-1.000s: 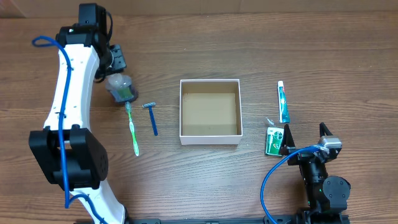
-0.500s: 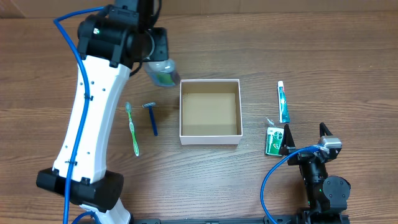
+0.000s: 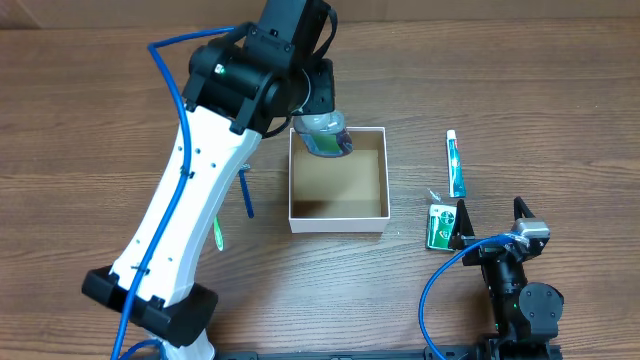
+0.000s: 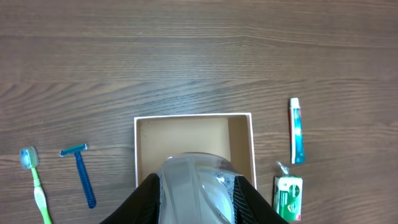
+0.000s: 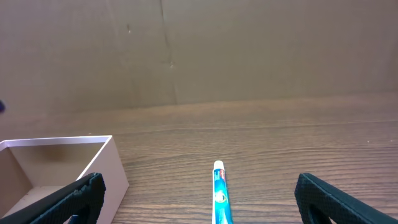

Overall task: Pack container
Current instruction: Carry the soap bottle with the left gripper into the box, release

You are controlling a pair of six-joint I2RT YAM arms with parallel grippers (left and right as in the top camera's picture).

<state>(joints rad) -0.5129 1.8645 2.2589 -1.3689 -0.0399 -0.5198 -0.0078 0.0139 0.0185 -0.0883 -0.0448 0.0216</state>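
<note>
Wood-grain table lies under both my arms. Far left sit a green toothbrush and a blue razor, side by side. My left claw is clamped on a clear bottle, held over the far part of the container, which sits mid-table. Right of it lie a toothpaste tube and a green packet. My right claw sits spread and empty just beside that packet.

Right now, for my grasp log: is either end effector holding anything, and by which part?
The left end effector grips the small clear bottle by its top, above the container. The right end effector is open, empty.
</note>
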